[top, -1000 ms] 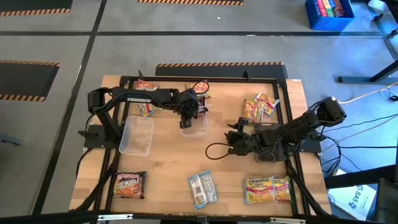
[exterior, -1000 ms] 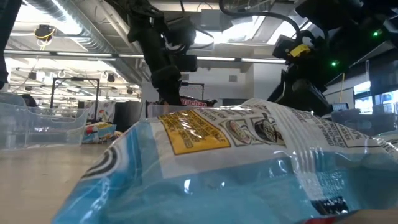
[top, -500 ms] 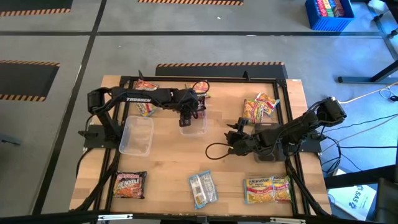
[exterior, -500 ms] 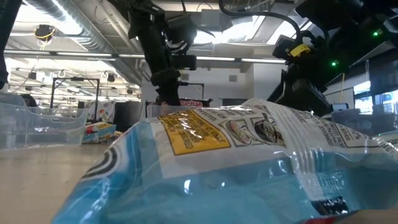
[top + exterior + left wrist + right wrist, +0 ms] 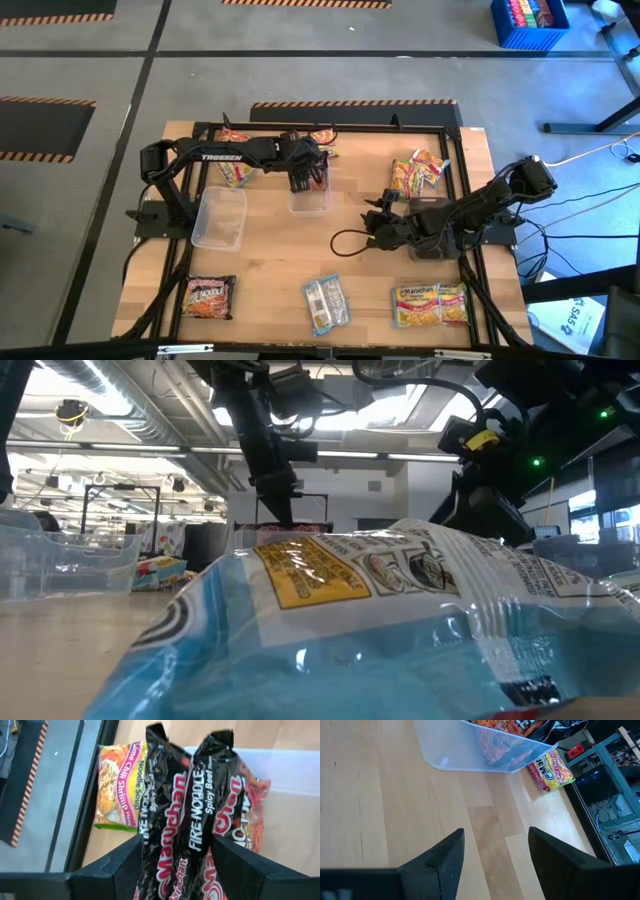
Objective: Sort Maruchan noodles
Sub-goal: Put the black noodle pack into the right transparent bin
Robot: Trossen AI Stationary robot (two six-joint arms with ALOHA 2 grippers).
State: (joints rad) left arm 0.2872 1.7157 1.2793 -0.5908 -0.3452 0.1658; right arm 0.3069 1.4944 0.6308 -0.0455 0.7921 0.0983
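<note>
Dark maroon Maruchan noodles stand on end in a clear bin at the far middle of the table. My left gripper hangs open over that bin, one finger on either side of the packets. Beside the bin a yellow-green packet lies flat on the table. My right gripper waits open, low over bare wood at mid right, and its wrist view looks toward the same bin. The light blue packet fills the low view. My left gripper comes at the upright maroon packets from above, slanting down, with its fingers close to their outer faces. I cannot tell whether the fingers touch them. The packets' lower ends are hidden inside the bin.
A second clear bin stands at mid left. Loose packets lie around: maroon at near left, light blue at near middle, yellow-pink at near right, yellow ones at far right, more at far left.
My left gripper has opened, letting go of the maroon packets, which stay standing in the bin. It has risen a little and tipped toward the table's far edge.
</note>
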